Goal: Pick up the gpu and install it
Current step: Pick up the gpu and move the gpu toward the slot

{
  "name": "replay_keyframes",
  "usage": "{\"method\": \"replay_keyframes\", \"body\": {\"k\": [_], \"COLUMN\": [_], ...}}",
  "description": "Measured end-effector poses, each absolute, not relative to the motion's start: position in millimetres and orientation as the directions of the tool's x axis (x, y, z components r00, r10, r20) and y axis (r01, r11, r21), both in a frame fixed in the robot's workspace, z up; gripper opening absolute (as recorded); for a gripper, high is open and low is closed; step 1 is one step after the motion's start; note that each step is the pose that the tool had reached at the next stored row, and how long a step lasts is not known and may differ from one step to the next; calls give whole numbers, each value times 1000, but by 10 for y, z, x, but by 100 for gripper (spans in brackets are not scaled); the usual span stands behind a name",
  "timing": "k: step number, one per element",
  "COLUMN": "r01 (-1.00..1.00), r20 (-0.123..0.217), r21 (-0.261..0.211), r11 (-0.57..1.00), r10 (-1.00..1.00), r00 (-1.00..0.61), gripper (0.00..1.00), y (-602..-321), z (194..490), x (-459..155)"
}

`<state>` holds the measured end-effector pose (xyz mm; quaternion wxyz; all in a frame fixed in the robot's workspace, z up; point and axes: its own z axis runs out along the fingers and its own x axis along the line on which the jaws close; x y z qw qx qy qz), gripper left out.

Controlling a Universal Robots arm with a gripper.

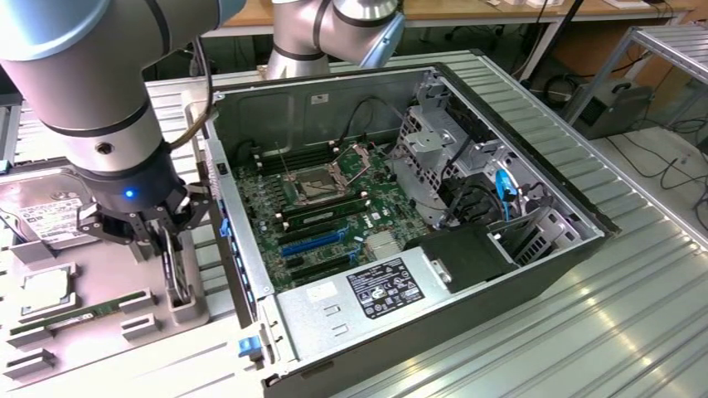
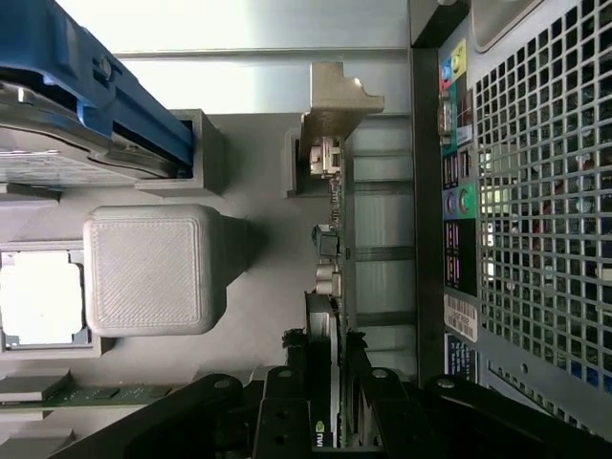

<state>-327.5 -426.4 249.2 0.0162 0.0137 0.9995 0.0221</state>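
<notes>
We have the tool [image 1: 152, 239] closed on the gpu [image 2: 328, 306], one finger on each face. The card stands on edge on the tray [image 2: 258, 182], just outside the case [image 1: 476, 83], long axis parallel to the case's port panel.

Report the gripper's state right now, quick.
Gripper: closed on the gpu, one finger on each face of the card, which stands on edge in the grey tray beside the computer case.
</notes>
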Motion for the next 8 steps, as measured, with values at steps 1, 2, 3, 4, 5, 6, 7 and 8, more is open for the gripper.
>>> {"method": "replay_keyframes", "body": {"k": [1, 2, 3, 4, 5, 6, 7, 8], "r01": [27, 27, 27, 27, 27, 27, 27, 27], "r20": [-32, -32, -32, -32, -32, -31, -32, -31], "r21": [45, 45, 45, 45, 45, 45, 45, 45], "r11": [999, 999, 999, 999, 999, 999, 999, 999], "r10": [28, 28, 28, 28, 28, 28, 28, 28], "r00": [-999, -999, -999, -999, -999, -999, -999, -999], "gripper": [26, 26, 26, 26, 26, 26, 26, 26], "y": [-4264, -4264, -4265, -4264, -4264, -4265, -4265, -4264], "z": [2506, 2528, 2554, 2580, 2619, 2660, 2717, 2766], "x": [-3275, -3275, -3275, -3275, -3275, -3275, -3275, -3275]}}
